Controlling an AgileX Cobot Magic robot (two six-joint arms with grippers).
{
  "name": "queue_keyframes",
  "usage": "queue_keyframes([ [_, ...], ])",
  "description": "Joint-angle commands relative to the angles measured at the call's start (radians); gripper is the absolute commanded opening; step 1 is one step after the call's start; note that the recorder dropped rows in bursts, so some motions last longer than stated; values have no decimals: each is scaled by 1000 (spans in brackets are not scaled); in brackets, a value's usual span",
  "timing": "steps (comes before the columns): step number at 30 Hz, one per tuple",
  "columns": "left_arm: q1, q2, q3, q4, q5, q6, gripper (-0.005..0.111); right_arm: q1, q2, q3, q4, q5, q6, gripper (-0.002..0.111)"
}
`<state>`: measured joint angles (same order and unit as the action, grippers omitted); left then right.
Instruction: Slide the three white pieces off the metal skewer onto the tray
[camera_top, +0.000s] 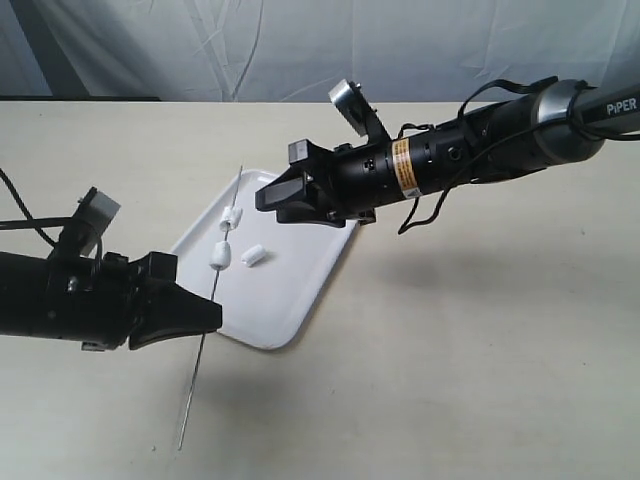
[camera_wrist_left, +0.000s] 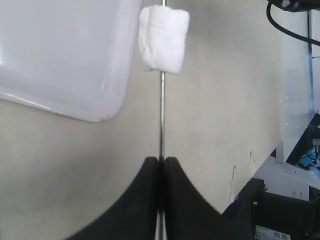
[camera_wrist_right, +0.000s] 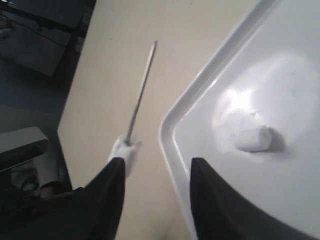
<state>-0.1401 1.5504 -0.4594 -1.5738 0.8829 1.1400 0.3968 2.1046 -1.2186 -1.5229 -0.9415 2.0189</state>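
Grey metal skewer (camera_top: 193, 390) is pinched mid-length in the left gripper (camera_top: 205, 315). The jaws are clenched tight on the rod, confirmed in the left wrist view, where the black fingers (camera_wrist_left: 142, 200) meet around it. The rod is slanted. Its far tip shows at the tray's far corner, and its near end juts past the tray's near edge over bare tabletop (camera_top: 450, 350).

White tray (camera_top: 290, 295) lies askew, left of the tabletop's middle.

Pieces:
- The upper threaded piece (camera_top: 232, 218) is on the rod, toward the far tip.
- The lower threaded piece (camera_top: 220, 257) is on the rod, between the upper one and the left gripper, clear of the jaws.
- The loose piece (camera_top: 253, 256) is off the rod, lying on the tray floor near its middle, just beside the lower threaded piece.

Right gripper (camera_top: 272, 196) hovers over the tray's far edge. Its jaws are released and its fingers (camera_wrist_right: 210, 200) spread, with nothing between them but the tray rim below.
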Motion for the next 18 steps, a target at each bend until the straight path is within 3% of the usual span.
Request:
queue_keyframes([
  [1, 2, -4, 2, -40, 2, 21, 0, 3, 0, -4, 29, -49, 21, 43],
  [5, 2, -4, 2, -67, 21, 30, 0, 23, 0, -4, 35, -52, 26, 35],
  [18, 2, -4, 2, -62, 53, 30, 0, 58, 0, -4, 82, -74, 15, 35],
])
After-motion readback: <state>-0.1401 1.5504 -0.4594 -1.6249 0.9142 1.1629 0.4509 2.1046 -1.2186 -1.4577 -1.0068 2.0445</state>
